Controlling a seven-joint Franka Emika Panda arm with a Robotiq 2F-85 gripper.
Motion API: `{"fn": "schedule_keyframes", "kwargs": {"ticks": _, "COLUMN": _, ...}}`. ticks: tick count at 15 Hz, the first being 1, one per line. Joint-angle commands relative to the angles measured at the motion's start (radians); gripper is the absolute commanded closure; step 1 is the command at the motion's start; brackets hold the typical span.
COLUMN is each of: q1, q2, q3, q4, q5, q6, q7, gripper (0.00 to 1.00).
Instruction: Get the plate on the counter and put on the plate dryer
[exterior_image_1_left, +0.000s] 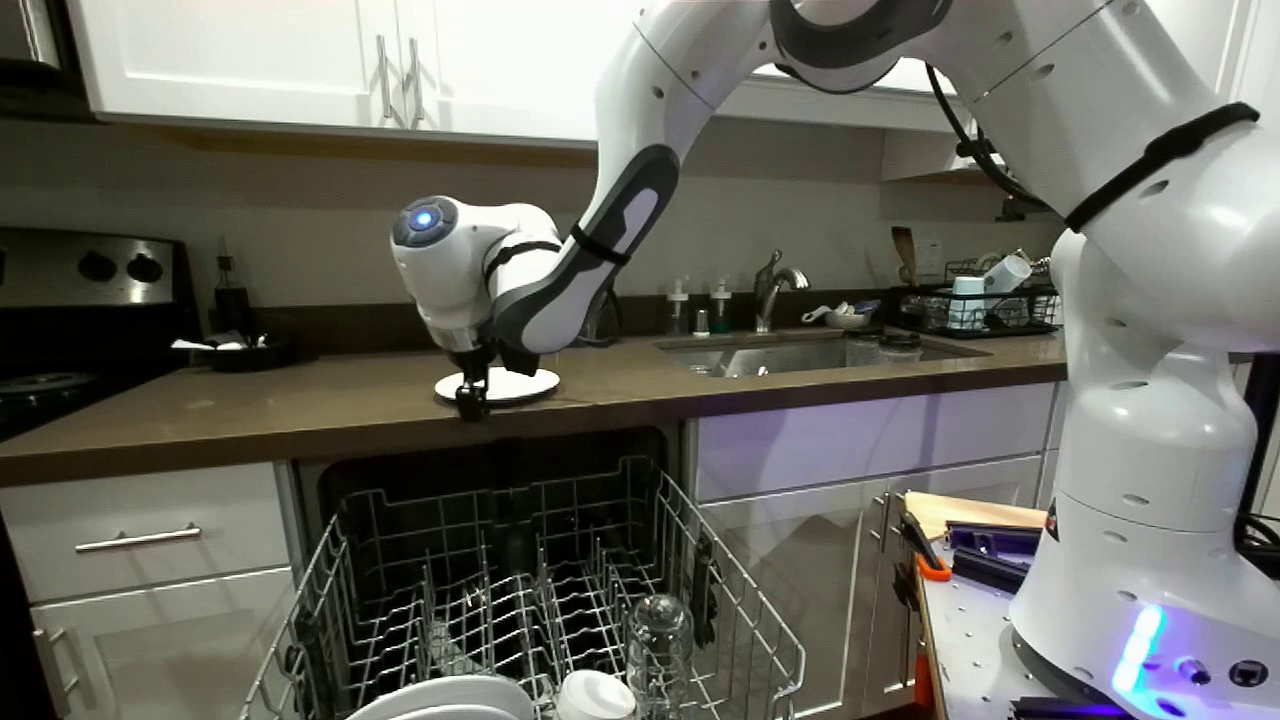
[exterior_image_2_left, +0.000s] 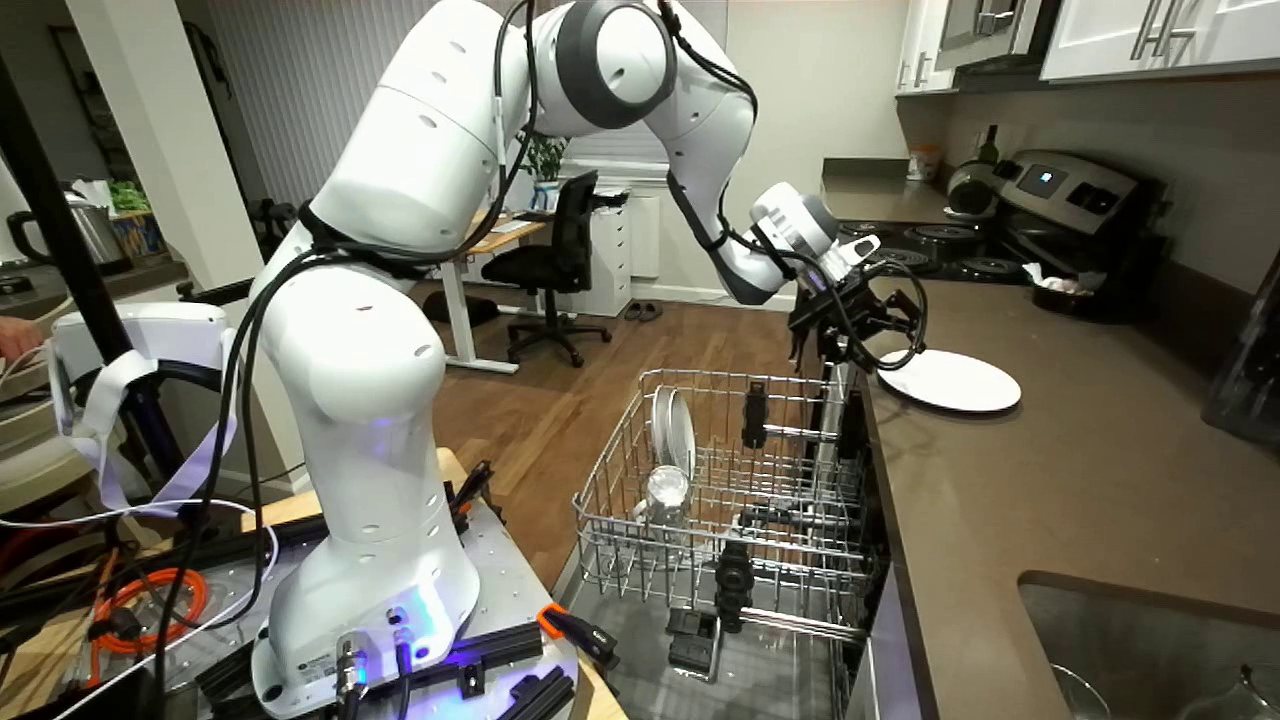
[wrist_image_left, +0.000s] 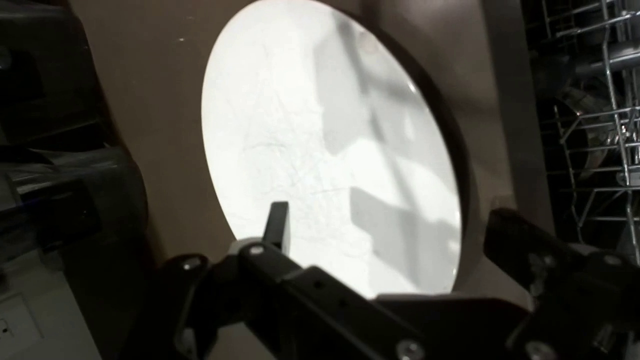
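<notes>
The white round plate (exterior_image_1_left: 525, 386) lies flat on the dark brown counter (exterior_image_1_left: 330, 400), near its front edge above the dishwasher. It also shows in an exterior view (exterior_image_2_left: 950, 382) and in the wrist view (wrist_image_left: 300, 125). My gripper (exterior_image_1_left: 472, 398) points down at the plate's near side. In the wrist view my gripper (wrist_image_left: 392, 225) is open and empty. One finger is over the plate's surface; the other is outside its rim, on the dishwasher side. I cannot tell if a finger touches the plate. The dishwasher rack (exterior_image_1_left: 735, 565) is pulled out below the counter; its wires show in the wrist view (wrist_image_left: 620, 120).
The rack holds white dishes (exterior_image_1_left: 455, 697), a white cup (exterior_image_1_left: 595, 694) and a clear glass (exterior_image_1_left: 660, 640). A sink (exterior_image_1_left: 790, 357) and faucet (exterior_image_1_left: 768, 290) are along the counter. The stove (exterior_image_2_left: 950, 245) and a black pan (exterior_image_2_left: 1075, 295) are at its far end.
</notes>
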Motion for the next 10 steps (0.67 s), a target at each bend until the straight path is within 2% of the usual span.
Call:
{"fn": "schedule_keyframes", "kwargs": {"ticks": 1, "q1": 0.015, "q2": 0.046, "q3": -0.011, "q4": 0.044, "q5": -0.051, "q6": -0.02, "q7": 0.051, "gripper": 0.0}}
{"fn": "schedule_keyframes", "kwargs": {"ticks": 5, "q1": 0.015, "q2": 0.062, "q3": -0.007, "q4": 0.055, "q5": -0.083, "q6": -0.032, "q7": 0.062, "gripper": 0.0}}
{"fn": "schedule_keyframes", "kwargs": {"ticks": 10, "q1": -0.007, "q2": 0.046, "q3": 0.013, "q4": 0.045, "q5": -0.057, "q6": -0.033, "q7": 0.019, "gripper": 0.0}}
